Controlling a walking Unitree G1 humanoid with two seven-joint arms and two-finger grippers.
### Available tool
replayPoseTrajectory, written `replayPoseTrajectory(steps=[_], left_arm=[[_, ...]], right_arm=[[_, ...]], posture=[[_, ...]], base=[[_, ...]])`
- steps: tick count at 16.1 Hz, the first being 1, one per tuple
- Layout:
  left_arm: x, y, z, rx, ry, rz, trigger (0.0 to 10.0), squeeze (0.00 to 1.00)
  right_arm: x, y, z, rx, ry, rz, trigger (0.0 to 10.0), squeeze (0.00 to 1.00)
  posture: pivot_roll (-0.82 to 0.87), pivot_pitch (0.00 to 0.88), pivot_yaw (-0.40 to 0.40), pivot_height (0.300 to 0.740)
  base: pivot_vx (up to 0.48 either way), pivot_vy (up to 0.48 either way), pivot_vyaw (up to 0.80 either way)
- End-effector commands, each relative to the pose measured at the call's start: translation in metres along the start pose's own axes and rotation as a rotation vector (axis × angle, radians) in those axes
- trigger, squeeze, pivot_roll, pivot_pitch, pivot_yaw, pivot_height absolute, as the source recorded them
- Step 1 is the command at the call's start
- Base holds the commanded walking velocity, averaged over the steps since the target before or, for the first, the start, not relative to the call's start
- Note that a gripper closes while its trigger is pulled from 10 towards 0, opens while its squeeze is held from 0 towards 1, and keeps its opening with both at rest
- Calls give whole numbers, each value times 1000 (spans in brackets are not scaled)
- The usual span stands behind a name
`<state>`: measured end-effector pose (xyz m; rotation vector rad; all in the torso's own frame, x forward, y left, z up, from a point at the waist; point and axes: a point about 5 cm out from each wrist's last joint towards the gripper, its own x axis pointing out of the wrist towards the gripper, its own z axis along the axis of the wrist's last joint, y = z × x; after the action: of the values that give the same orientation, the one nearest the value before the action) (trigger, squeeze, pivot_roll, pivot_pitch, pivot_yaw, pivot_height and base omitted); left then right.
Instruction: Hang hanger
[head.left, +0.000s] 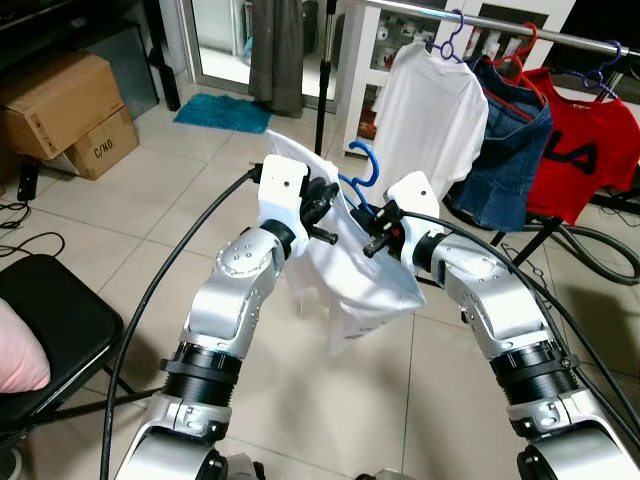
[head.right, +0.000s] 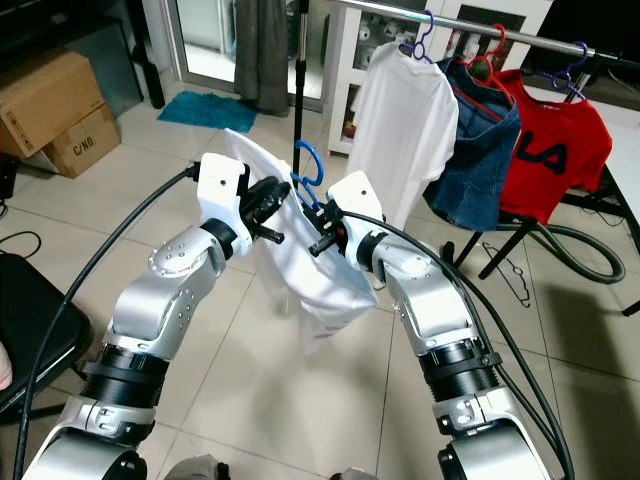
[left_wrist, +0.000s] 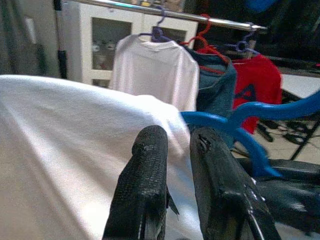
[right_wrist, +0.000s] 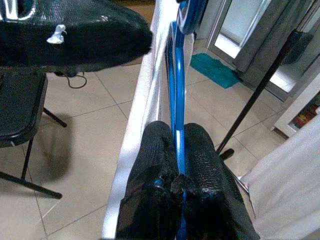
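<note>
A white shirt (head.left: 355, 285) hangs on a blue hanger (head.left: 366, 166), held up between my two arms over the tiled floor. My right gripper (right_wrist: 177, 145) is shut on the blue hanger's bar (right_wrist: 173, 100), just below the hook. My left gripper (left_wrist: 175, 150) is at the shirt's shoulder, its fingers (left_wrist: 145, 175) slightly apart in front of the white fabric (left_wrist: 65, 150). In the left eye view the left gripper (head.left: 325, 208) and the right gripper (head.left: 377, 235) sit close together under the hook. The steel clothes rail (head.left: 500, 22) runs above and beyond them at the upper right.
On the rail hang a white T-shirt (head.left: 430, 110), a denim garment (head.left: 510, 150) and a red shirt (head.left: 585, 160). The rack's black pole (head.left: 322, 80) stands just behind the held shirt. At the left are a black chair (head.left: 45, 320) and cardboard boxes (head.left: 65, 110). Cables and a hose (head.left: 600, 260) lie on the floor.
</note>
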<state>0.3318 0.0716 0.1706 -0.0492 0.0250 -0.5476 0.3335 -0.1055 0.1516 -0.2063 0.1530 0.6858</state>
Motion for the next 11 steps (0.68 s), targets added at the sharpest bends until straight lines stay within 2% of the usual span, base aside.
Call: replayPoseTrajectory(steps=[1,5,9,11], left_arm=[[2,-9,4,-4,-14,-49,10000,0],[2,-12,3,-3,-15,-84,10000,0],[4,10,2,16,-4,46,10000,0],[3,12,4,31,-7,56,10000,0]], right_arm=[[-3,-4,10,-20,-53,-8,0,0],[-2,-2,11,-15,-57,8,0,0],[-3,0,14,6,-75,40,0,0],[-4,-4,13,16,-75,28,0,0]], posture=[[-30,0,-74,740],[-27,0,-76,740],[-29,0,-80,740],[-28,0,-80,740]], base=[[0,0,0],[0,0,0],[0,0,0],[0,0,0]])
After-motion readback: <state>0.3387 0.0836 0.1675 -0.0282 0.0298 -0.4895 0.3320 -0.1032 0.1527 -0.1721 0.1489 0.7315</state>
